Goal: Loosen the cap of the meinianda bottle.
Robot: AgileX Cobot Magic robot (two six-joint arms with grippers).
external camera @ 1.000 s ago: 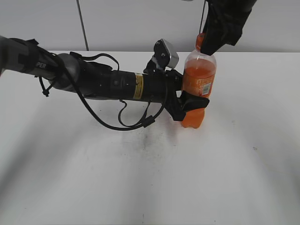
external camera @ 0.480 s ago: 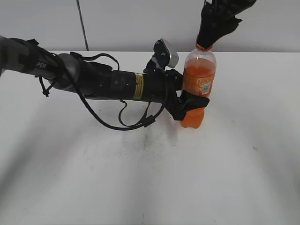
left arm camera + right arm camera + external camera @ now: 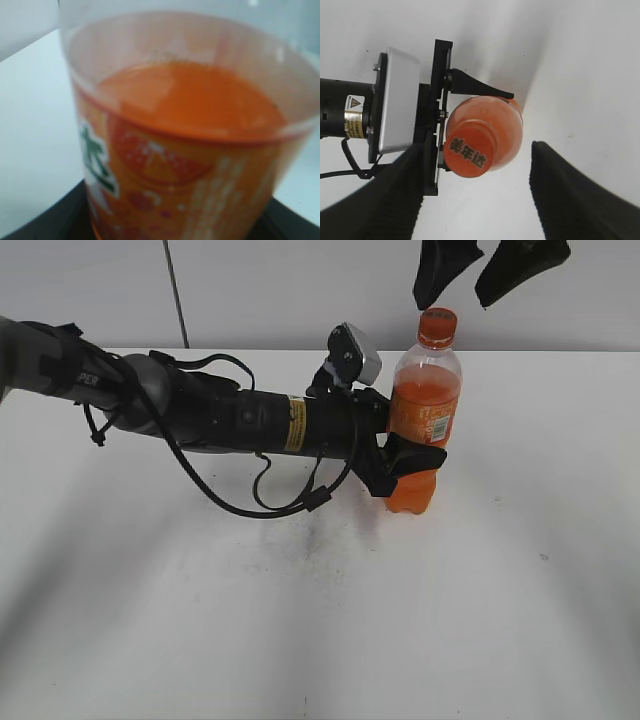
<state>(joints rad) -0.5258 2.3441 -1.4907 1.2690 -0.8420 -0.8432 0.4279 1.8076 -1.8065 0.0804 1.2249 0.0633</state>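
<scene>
Bottle count: one. The meinianda bottle stands upright on the white bench, toward the far right of centre in the exterior view, clear plastic with orange drink filling it to the shoulder and an orange label around the middle. One cap, orange, sits on the neck; from the right wrist view the cap shows dark characters printed on its top.

End effectors: two. The left end effector reaches in horizontally from the left and is clamped around the bottle's body at the lower edge of the label; one black finger wraps the near side of the bottle, the other is hidden behind it. The left wrist view is filled by the bottle at very close range, blurred, with dark finger edges along the bottom corners of the frame. One silver camera module sits on top of that arm, just left of the bottle's shoulder.

The right end effector hangs above the cap with its two black fingers spread wide, one finger tip just above and left of the cap, the other well to the right. Neither finger touches the cap. In the right wrist view the two fingers flank the bottle top with bare bench between.

One black cable loops beneath the left arm.
</scene>
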